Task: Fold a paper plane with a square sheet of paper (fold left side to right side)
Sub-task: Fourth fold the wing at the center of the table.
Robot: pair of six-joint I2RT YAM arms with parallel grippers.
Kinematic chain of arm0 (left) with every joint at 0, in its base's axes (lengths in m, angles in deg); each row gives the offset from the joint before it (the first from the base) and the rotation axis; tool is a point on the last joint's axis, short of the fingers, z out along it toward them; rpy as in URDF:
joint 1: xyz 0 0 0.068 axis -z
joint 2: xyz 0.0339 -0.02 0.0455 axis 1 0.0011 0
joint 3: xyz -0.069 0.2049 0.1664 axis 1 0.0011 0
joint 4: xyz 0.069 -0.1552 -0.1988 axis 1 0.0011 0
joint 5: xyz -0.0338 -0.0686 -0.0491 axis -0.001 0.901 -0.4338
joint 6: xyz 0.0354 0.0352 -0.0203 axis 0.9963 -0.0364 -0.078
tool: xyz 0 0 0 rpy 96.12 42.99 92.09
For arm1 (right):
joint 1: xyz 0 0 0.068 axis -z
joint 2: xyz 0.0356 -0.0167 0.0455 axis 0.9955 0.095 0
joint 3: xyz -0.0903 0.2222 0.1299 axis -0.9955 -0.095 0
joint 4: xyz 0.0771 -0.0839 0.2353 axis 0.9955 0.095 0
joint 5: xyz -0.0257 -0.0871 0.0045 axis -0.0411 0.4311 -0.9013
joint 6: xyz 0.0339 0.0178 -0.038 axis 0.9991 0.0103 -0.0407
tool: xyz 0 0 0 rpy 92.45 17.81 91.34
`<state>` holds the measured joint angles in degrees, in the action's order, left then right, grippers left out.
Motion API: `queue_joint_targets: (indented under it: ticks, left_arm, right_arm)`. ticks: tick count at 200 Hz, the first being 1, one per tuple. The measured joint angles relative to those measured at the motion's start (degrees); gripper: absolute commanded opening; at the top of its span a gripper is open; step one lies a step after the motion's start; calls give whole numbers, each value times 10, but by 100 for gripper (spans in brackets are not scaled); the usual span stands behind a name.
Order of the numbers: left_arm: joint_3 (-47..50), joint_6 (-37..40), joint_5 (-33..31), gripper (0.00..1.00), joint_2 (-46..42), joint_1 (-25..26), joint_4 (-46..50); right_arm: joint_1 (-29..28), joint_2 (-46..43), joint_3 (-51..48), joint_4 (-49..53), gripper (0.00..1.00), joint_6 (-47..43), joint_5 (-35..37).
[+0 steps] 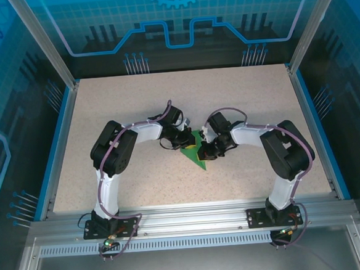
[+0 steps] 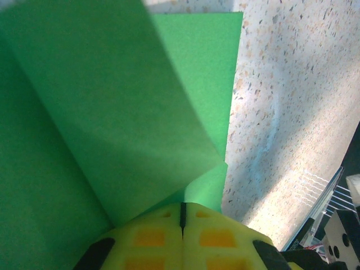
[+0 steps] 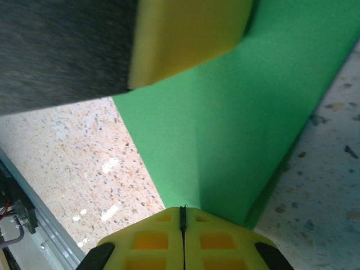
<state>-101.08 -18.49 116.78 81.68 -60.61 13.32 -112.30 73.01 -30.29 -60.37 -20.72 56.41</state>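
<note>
Both arms fold inward over the table (image 1: 246, 105), elbows out, wrists meeting at the square sheet of paper (image 1: 196, 157), which lies folded to a wedge near the table's middle. The left arm (image 1: 116, 149) reaches in from the paper's left, its jaws pressed together on a raised flap. The right arm (image 1: 286, 149) mirrors it from the paper's right, jaws closed on the paper's near edge.

The square sheet of paper (image 1: 198, 161) is lying on the table (image 1: 135, 107), left gripper (image 1: 182, 144) sitting at its left, right gripper (image 1: 206, 150) at its right
</note>
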Motion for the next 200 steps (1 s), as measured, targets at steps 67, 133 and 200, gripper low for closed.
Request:
queue_joint_targets:
  ticks: [67,133,200]
  left_arm:
    - [0,0,0,0,0,0,1]
    - [0,0,6,0,0,1,9]
    - [49,15,2,14,-51,-3,-13]
  right_arm:
    - [0,3,-15,5,6,0,12]
    - [0,-17,-34,10,5,-16,23]
    - [1,-14,-38,5,0,-15,16]
